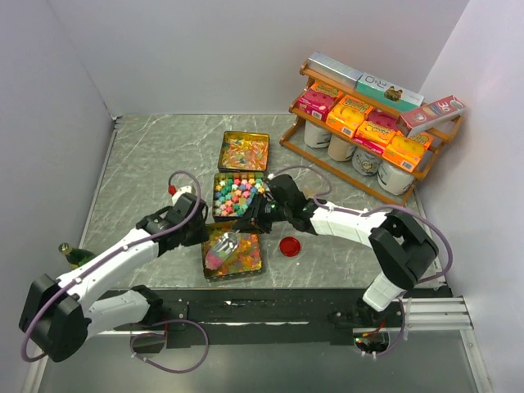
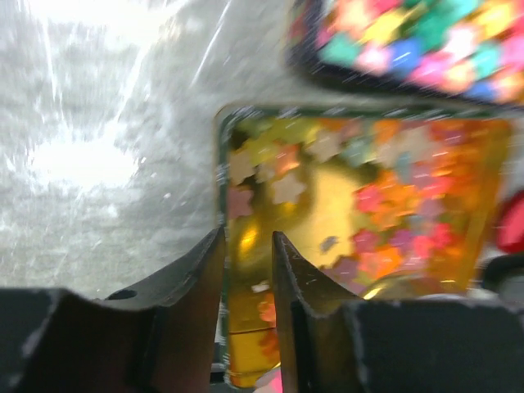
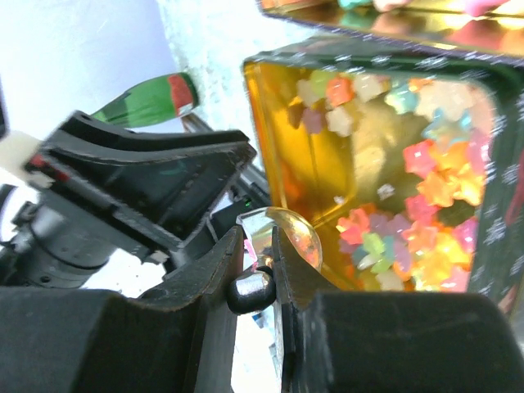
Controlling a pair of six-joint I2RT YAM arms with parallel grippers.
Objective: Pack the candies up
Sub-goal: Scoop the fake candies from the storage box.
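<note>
Right gripper (image 3: 256, 242) clamps the clear scoop (image 1: 223, 244), its long axis running near-left over the near tin (image 2: 219, 164); candies (image 1: 246, 257) lie directly under it. Left gripper (image 2: 246, 274), narrowly parted, seems astride that tin's left wall.

Looks like a robot lab cell: plain white panels (image 1: 246, 49) boxing in a marble-patterned surface (image 1: 155, 155), a wooden shelf (image 1: 336, 168) of snack boxes (image 1: 348, 115).

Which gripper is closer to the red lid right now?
Right. The right gripper sits at the far edge of the near tin, just left of the red lid; the left gripper is to its left, at that tin's left edge.
</note>
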